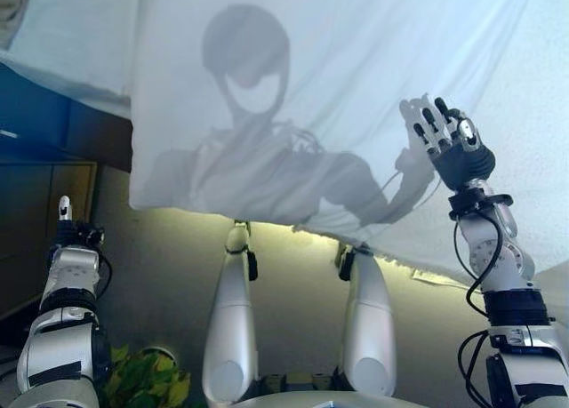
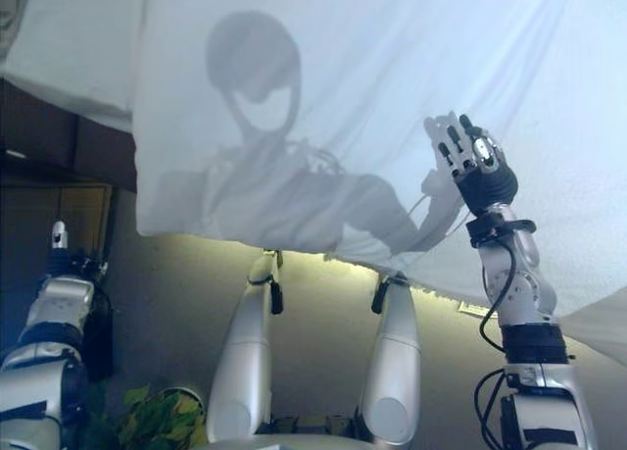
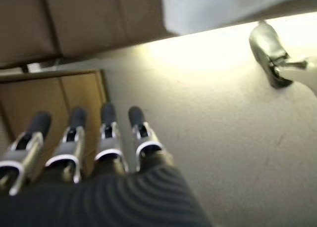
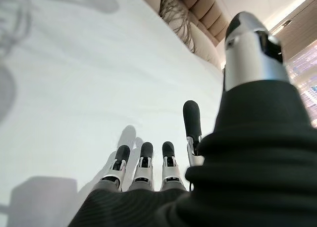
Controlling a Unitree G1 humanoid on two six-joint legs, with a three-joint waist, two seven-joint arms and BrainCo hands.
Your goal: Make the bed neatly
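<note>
White sheet [image 1: 356,88] cut off at top, left robot hand [image 1: 64,214] mostly hidden behind its wrist

You are holding your right hand [image 1: 449,140] raised well ahead of you with its fingers [image 4: 143,160] straight and spread, while your left hand [image 3: 79,143] is hanging low at your side, fingers straight and holding nothing.
</note>
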